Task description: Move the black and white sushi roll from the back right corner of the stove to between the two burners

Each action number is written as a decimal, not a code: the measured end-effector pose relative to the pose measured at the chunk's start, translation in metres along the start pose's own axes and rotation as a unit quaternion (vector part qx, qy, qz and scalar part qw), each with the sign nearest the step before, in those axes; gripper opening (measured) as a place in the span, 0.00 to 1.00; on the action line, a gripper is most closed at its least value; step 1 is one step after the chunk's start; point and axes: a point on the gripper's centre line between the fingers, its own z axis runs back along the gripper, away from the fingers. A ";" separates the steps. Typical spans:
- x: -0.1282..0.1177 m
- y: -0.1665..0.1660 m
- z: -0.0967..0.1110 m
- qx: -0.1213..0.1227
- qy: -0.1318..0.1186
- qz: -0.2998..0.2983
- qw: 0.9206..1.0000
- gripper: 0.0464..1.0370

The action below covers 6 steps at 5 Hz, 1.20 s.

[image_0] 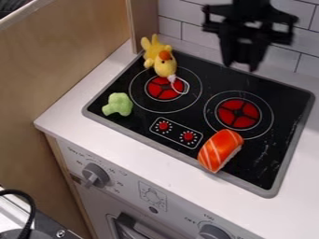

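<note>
"OFF" point(190, 219), "100" point(209, 217) on oven panel point(181, 206), small numbers point(119, 183) around left knob point(95, 174)

A toy kitchen is seen here. A black stovetop point(187, 105) with red burners point(238, 113) is set into a white worktop point(128, 150), backed by white wall tiles point(199, 28). Below, a grey front is fitted with a knob point(95, 174) and an oven handle point(134, 226). Play is suggested by the soft green broccoli point(118, 104) and striped orange plush piece point(220, 150) laid on top.
</note>
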 end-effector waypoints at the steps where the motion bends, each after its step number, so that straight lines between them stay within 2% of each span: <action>1: -0.002 0.018 0.004 0.005 0.018 -0.002 1.000 0.35; 2: -0.005 0.036 0.016 0.004 0.000 -0.013 1.000 0.35; 3: -0.012 0.049 0.008 0.009 0.012 -0.030 0.999 0.35; 4: -0.017 0.053 0.003 0.010 0.012 -0.040 0.999 0.35; 5: -0.021 0.054 -0.009 0.012 0.005 -0.043 0.999 0.35; 6: -0.020 0.050 -0.017 0.017 -0.012 -0.045 0.999 0.35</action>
